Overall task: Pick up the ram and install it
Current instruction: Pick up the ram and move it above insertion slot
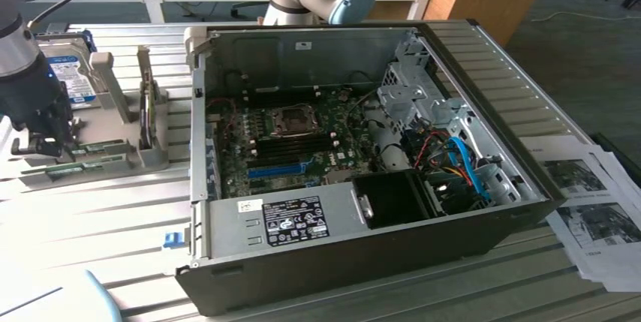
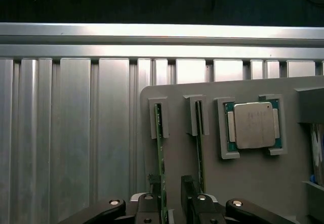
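Note:
Two ram sticks stand on edge in slots of a grey holder. My gripper is open and straddles one ram stick, with a finger on each side and a gap to the far finger. The second ram stick stands just outside the fingers. In the exterior view my gripper hangs low over the holder at the exterior view's left, beside the open computer case.
A square silver processor chip lies in a pocket of the holder beside the sticks. A hard drive stands in the back part of the holder. Inside the case the motherboard lies exposed. Printed papers lie at the exterior view's right on the ribbed metal table.

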`<state>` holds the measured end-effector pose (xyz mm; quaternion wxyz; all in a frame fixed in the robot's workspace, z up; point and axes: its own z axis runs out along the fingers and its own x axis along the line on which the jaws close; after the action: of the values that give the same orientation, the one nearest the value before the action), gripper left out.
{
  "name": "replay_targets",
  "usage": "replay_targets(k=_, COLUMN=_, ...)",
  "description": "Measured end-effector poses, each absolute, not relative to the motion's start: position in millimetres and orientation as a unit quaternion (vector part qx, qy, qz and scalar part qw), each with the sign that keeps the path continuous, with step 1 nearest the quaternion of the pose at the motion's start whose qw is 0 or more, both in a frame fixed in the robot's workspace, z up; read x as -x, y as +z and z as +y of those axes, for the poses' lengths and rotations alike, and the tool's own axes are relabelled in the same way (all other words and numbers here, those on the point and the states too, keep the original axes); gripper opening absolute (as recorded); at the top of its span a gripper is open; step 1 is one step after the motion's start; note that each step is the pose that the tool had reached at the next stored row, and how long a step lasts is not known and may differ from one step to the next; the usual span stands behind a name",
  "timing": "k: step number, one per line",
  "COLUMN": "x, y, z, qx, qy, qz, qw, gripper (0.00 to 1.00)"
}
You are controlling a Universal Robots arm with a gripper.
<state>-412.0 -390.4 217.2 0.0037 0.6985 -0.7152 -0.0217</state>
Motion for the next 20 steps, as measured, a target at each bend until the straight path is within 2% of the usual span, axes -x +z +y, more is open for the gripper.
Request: replay_targets(k=20, x=394, y=215, z=-390, qx=-0.699, qy=-0.022, qz=-0.715, qw=0.004, gripper=0.29)
